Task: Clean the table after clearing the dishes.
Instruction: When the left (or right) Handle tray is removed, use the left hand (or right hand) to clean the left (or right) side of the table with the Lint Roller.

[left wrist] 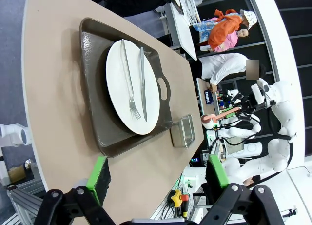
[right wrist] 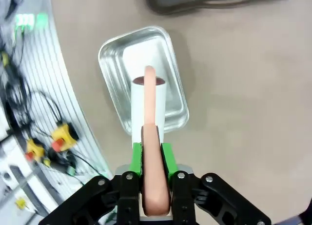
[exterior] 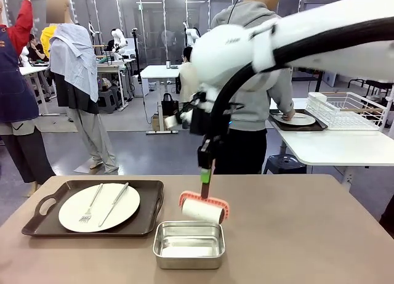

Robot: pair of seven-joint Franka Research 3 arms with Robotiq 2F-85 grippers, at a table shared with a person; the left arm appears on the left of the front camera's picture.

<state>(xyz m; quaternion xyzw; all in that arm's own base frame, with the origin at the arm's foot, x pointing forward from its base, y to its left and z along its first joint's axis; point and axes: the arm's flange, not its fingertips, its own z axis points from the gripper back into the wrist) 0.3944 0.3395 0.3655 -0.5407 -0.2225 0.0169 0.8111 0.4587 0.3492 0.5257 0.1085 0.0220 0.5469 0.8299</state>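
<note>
Closest to the robot's side, a small rectangular steel pan (exterior: pixel 188 246) sits on the wide brown table (exterior: pixel 295 235), near the middle of its near edge, with nothing in it. Just past the pan's far rim hangs a lint roller (exterior: pixel 202 210) with a white roll in a coral-pink frame. From the front camera it looks just behind the pan, while from the right wrist camera it overlaps the pan, and it is held clear of the table. Its pink handle rises straight up into the right gripper (exterior: pixel 205 173), whose 2 green-padded fingers are clamped tight on either side of the handle. The right arm reaches in from the upper right across the middle of the picture. To the left of the pan, close beside it, lies a dark brown tray (exterior: pixel 149 217) with cut-out handles, holding 1 round white plate (exterior: pixel 69 220). On the plate rest 2 silver pieces, a fork (exterior: pixel 91 207) and a long straight utensil (exterior: pixel 114 203), side by side and slanted. In the left wrist view, the left gripper (left wrist: pixel 157 169) is above the table's edge, fingers spread wide apart and holding nothing. Beyond the far edge, a person (exterior: pixel 253 114) in a grey hoodie stands at a white table (exterior: pixel 332 150). One of their hands is at a second plate (exterior: pixel 303 119) on a second tray (exterior: pixel 278 125), beside a white wire rack (exterior: pixel 321 103).
</note>
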